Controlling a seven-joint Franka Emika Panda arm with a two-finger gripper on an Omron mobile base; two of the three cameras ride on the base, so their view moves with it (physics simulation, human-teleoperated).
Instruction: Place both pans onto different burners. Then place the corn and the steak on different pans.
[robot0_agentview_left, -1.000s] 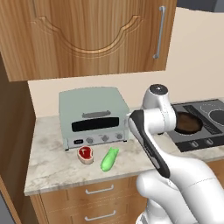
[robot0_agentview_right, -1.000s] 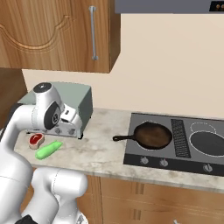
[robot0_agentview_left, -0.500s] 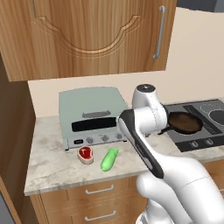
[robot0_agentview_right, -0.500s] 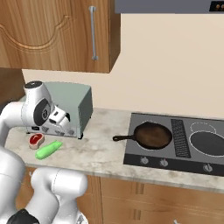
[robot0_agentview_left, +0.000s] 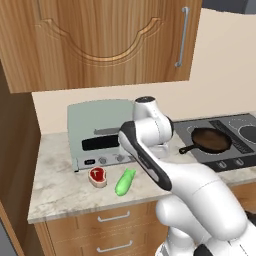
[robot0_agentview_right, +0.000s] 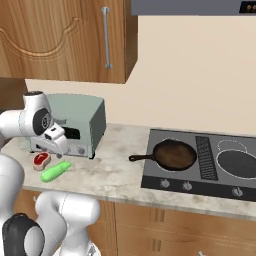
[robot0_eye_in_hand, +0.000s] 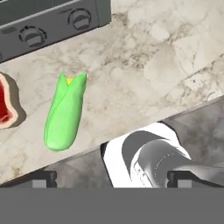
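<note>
**Ana:** Gripper (robot0_eye_in_hand: 109, 178) first: its jaws stand wide apart with nothing between them, the two dark tips showing at the bottom corners of the hand view. It hangs over the counter (robot0_agentview_left: 60, 187) in front of the toaster oven (robot0_agentview_left: 100, 131), looking down at the food.

**Ben:** Why there, do you reckon?

**Ana:** My guess is that one pan is sorted and the food comes next. The brown skillet (robot0_agentview_right: 174, 154) sits on the left-hand burner of the cooktop (robot0_agentview_right: 165, 182), handle pointing to about 9 o'clock in the right base view. The burner to its right is bare, with no other pan in view.

**Ben:** And the corn?

**Ana:** The corn (robot0_eye_in_hand: 65, 111) lies flat on the marble, just beside the steak (robot0_eye_in_hand: 6, 107) but not touching it as far as I can tell. In the hand view its long axis runs from about 1 o'clock to 7 o'clock, with the yellow tip at the upper end, toward the oven's knobs.

**Ben:** So the jaws would need to straddle it across the narrow way.

**Ana:** I'd judge so; the hand is off to one side of it for now.
</note>
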